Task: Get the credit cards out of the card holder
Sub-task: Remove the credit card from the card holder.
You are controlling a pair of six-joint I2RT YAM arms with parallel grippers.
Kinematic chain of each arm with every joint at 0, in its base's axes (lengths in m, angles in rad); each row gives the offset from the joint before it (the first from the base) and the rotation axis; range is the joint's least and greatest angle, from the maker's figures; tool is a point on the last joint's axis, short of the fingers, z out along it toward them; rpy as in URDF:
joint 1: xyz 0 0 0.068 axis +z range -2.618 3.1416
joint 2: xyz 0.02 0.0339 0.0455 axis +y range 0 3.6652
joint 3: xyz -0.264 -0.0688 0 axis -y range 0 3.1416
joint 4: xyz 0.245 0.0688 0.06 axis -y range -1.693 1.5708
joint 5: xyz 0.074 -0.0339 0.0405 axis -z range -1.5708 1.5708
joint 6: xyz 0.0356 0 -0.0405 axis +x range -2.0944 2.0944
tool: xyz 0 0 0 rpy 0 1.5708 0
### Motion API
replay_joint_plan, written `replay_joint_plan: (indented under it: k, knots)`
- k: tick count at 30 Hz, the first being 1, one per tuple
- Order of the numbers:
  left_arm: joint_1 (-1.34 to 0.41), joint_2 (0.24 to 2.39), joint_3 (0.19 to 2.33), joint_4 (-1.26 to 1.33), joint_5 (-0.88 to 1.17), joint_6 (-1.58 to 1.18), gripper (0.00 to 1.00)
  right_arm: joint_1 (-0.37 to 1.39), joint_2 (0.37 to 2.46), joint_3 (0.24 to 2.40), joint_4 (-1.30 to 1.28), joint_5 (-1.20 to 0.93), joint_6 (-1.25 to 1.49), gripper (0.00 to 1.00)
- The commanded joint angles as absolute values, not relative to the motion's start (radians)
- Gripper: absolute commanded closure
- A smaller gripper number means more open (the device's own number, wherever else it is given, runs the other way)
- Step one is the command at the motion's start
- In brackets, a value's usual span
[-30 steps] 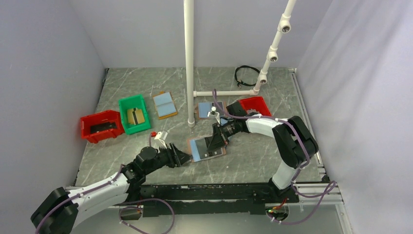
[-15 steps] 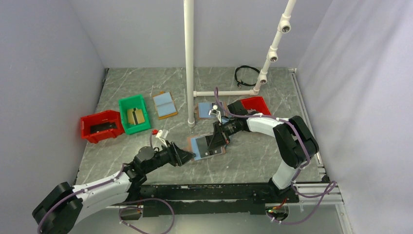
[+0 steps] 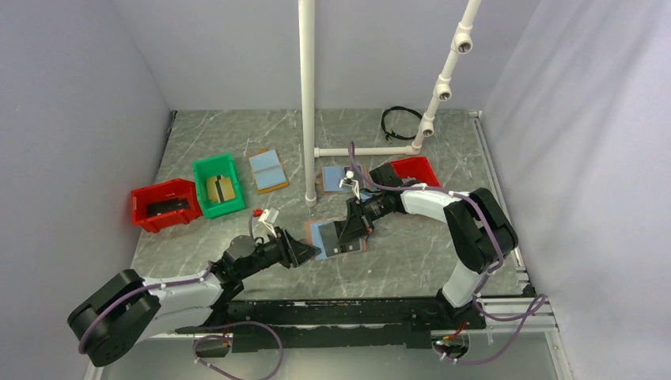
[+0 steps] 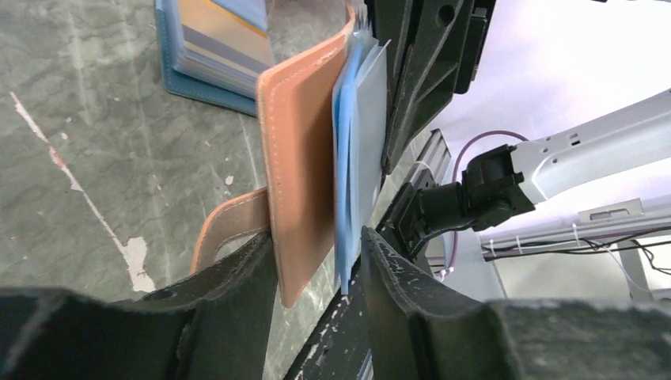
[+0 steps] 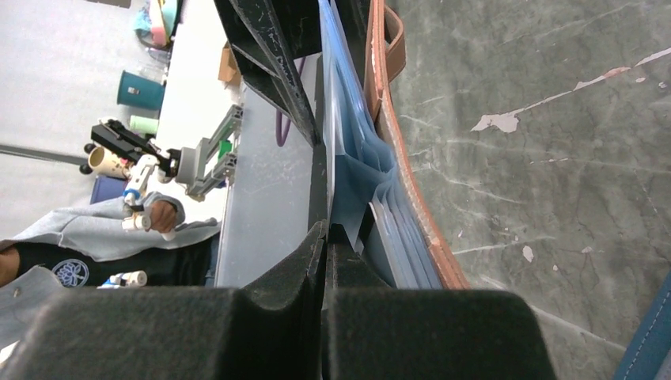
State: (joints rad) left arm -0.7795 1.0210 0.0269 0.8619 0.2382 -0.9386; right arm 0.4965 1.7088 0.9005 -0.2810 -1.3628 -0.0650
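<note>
The card holder (image 3: 324, 235) is held up above the table (image 3: 411, 265), just toward 6 o'clock of its middle. The left gripper (image 3: 310, 252) is closing around the holder's 8 o'clock edge, still partly open, with one finger on the tan cover and the other on the blue pocket sheet. From 2 o'clock, the right gripper (image 3: 347, 233) is pinched tight on the thin edge of the blue plastic pocket sheets.

To do this well, the left should hold firm as an anchor. The right should grip a card and draw it straight out toward 2 o'clock along the pocket without twisting, or the whole holder may drag.

Compared with a second ago, the left arm reaches farther in and its fingertips now overlap the holder's edge. The right gripper has barely shifted.
</note>
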Motion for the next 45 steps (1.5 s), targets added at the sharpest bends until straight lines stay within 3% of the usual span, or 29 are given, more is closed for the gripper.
replay_joint_plan:
  k: [1,2,3,5,12,27,32,45]
  knots:
    - [-0.777,1.067,0.061,1.02,0.287,-0.937,0.58,0.502,1.697,0.944,-0.281,-1.419,-0.103,1.0]
    - [-0.777,1.079,0.065,1.029,0.29,-0.937,0.64,0.503,1.696,0.945,-0.281,-1.42,-0.104,1.0]
    - [-0.777,1.09,0.067,1.039,0.294,-0.938,0.8,0.503,1.696,0.945,-0.283,-1.42,-0.104,1.0]
    - [-0.776,1.11,0.063,1.065,0.299,-0.941,1.0,0.502,1.695,0.946,-0.284,-1.419,-0.105,1.0]
    - [-0.748,1.062,-0.037,1.108,0.247,-0.988,1.0,0.497,1.705,0.953,-0.306,-1.416,-0.123,1.0]
    - [-0.706,0.587,-0.039,0.567,0.217,-0.978,1.0,0.486,1.726,0.959,-0.324,-1.401,-0.139,1.0]
    - [-0.701,0.619,-0.039,0.552,0.209,-0.981,1.0,0.483,1.729,0.961,-0.331,-1.396,-0.145,1.0]
    - [-0.677,0.972,-0.028,0.5,0.121,-1.005,1.0,0.445,1.739,0.988,-0.417,-1.217,-0.205,1.0]
